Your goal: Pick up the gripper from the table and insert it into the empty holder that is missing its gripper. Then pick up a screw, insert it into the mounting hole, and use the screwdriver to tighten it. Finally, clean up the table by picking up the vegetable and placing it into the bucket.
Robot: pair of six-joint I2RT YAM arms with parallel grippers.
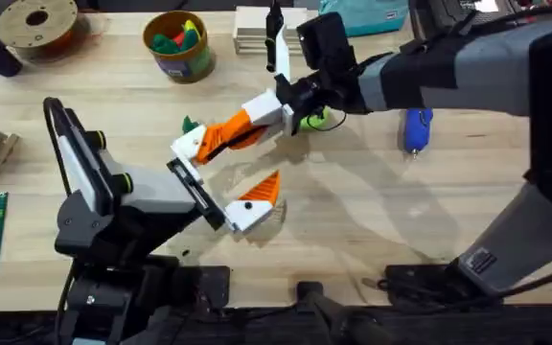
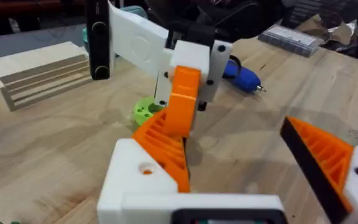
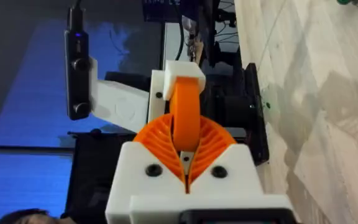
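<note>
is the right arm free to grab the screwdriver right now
Probably not yet: the right claw is closed on the gripper at the holder. The screwdriver itself lies unobstructed on the table.

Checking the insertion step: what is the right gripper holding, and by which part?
Right gripper pinches an orange wedge by its tip; the base sits at a white finger block.

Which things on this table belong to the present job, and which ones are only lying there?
For the job: holder, orange gripper, blue screwdriver, green disc, dark green vegetable, bucket.
Only lying there: filament spool, wooden blocks.
</note>
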